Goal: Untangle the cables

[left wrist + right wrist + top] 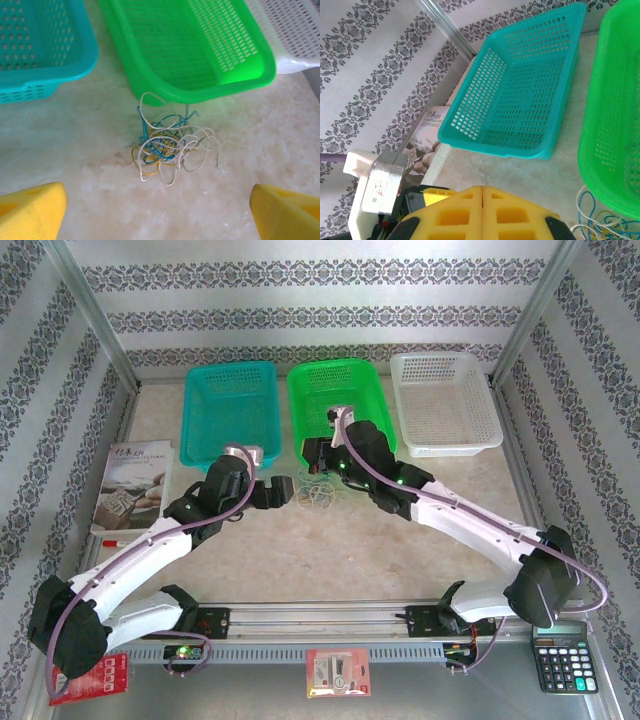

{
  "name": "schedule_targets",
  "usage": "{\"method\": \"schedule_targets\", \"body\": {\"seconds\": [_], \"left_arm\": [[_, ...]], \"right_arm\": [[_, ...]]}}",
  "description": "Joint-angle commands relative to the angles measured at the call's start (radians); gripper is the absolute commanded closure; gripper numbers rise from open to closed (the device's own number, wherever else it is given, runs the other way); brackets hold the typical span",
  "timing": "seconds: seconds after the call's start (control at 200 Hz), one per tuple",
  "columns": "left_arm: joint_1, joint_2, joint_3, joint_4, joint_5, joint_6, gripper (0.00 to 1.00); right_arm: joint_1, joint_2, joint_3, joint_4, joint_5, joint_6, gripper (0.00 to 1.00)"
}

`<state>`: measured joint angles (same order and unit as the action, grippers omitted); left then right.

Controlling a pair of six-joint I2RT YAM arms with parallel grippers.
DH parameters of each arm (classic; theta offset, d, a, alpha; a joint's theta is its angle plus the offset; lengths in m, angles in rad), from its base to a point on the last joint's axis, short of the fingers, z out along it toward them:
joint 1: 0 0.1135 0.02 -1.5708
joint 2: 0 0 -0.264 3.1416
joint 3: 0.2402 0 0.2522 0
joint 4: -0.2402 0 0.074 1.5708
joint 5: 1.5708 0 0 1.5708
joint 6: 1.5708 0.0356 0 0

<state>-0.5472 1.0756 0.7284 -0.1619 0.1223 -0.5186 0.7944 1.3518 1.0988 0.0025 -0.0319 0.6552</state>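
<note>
We see a pale marbled table (330, 560) with three baskets along its far side: a teal basket (232, 405), a green basket (335, 395) and a white basket (443, 400). The left jaws stand wide apart, their yellow fingers (32, 210) on either side of the tangle. The right jaws are pressed flat against each other high above the table. The cables (167, 147), a loose knot of white, blue and yellow loops, lie on the table just before the green basket's near rim.
</note>
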Motion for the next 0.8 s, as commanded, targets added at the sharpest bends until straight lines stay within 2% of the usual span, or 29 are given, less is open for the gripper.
{"method": "schedule_targets", "body": {"seconds": [0.0,0.125,0.22,0.385,0.5,0.799], "left_arm": [[0.013,0.018,0.01,0.103,0.053,0.041,0.06],[0.013,0.035,0.026,0.101,0.053,0.039,0.06],[0.013,0.038,0.023,0.098,0.059,0.033,0.05],[0.013,0.041,0.002,0.103,0.054,0.018,0.04],[0.013,0.084,0.017,0.076,0.041,0.004,0.02],[-0.01,0.291,0.143,0.03,-0.022,-0.011,0.01]], "right_arm": [[-0.004,-0.034,-0.023,-0.001,0.028,0.0,1.0],[-0.008,-0.059,-0.057,-0.035,0.06,-0.019,1.0],[-0.032,-0.096,-0.152,-0.035,0.081,0.01,1.0],[-0.105,-0.163,-0.352,-0.003,0.11,0.094,0.72],[-0.157,-0.172,-0.458,0.023,0.095,0.129,0.58],[-0.245,-0.047,-0.492,0.085,0.014,0.113,0.39]]}}
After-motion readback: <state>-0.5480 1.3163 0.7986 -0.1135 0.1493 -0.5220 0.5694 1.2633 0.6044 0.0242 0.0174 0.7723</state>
